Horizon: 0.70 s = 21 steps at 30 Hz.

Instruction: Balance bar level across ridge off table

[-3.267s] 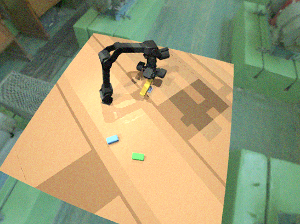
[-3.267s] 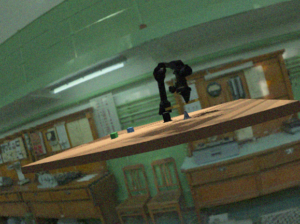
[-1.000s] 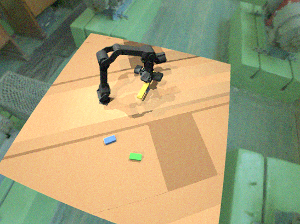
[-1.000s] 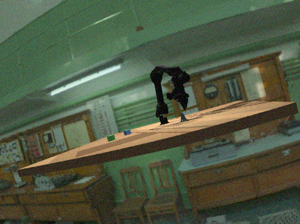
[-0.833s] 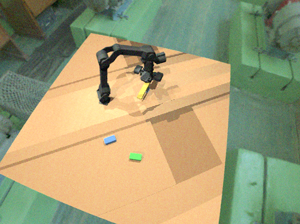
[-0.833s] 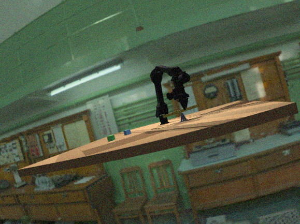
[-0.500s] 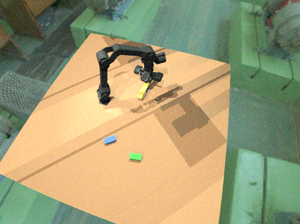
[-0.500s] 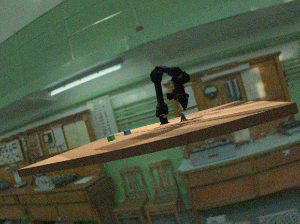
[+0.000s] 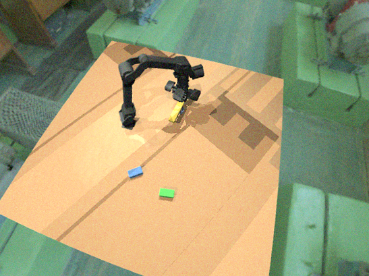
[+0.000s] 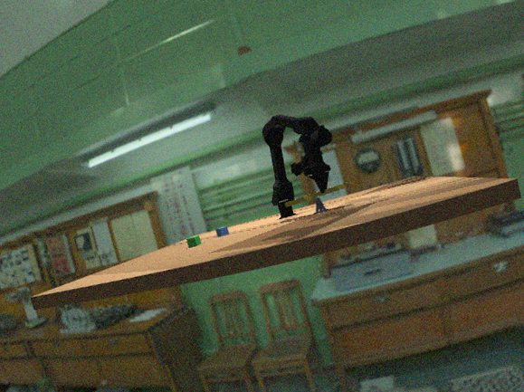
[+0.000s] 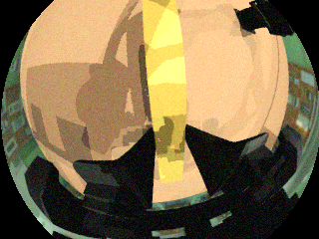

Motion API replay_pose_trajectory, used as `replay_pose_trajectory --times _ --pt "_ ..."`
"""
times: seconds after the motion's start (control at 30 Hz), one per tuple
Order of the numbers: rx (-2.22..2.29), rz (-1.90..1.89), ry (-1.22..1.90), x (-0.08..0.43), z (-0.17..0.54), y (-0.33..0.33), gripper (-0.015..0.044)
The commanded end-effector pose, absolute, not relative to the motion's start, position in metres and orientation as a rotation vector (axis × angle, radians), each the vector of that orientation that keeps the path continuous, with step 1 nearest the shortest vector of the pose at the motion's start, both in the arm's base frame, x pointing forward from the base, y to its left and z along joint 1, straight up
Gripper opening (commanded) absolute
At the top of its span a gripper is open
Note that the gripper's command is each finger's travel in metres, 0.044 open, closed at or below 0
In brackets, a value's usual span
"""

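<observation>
My gripper [image 9: 182, 101] [image 10: 321, 190] [image 11: 168, 129] is shut on the yellow bar. The bar [image 9: 176, 113] [image 10: 296, 201] [image 11: 166, 75] runs out between the fingertips, held near its middle, with both ends clear of the table [image 9: 115, 201] [image 10: 174, 264]. It looks roughly parallel to the table top in the exterior view. The small blue ridge [image 9: 181, 110] [image 10: 319, 205] stands on the table under the bar, close below the fingertips. Whether the bar touches the ridge's top cannot be told. The wrist view does not show the ridge clearly.
A blue block [image 9: 134, 172] [image 10: 221, 231] and a green block [image 9: 166, 193] [image 10: 193, 240] lie on the table, away from the ridge. The arm's base [image 9: 127, 117] [image 10: 283, 202] stands to the left of the ridge in the top and exterior views. Patchy shadows cross the table top.
</observation>
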<state>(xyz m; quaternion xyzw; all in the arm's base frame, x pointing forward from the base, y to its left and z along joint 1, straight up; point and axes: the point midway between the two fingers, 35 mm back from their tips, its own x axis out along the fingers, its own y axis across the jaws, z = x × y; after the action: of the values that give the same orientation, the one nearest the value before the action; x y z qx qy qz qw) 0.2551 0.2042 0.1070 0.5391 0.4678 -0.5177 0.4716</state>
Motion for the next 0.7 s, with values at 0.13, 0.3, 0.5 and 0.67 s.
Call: replay_pose_trajectory --times 0.13,0.3,0.5,0.67 --pt "1.322 -1.269 1.149 0.2548 0.1061 0.2046 0.0000" --pt "1.322 -1.269 1.149 0.2547 0.1056 0.2046 0.0000" --pt "1.322 -1.269 1.149 0.2547 0.1052 0.2045 0.0000" --pt "1.322 -1.269 1.149 0.2546 0.1048 0.2045 0.0000"
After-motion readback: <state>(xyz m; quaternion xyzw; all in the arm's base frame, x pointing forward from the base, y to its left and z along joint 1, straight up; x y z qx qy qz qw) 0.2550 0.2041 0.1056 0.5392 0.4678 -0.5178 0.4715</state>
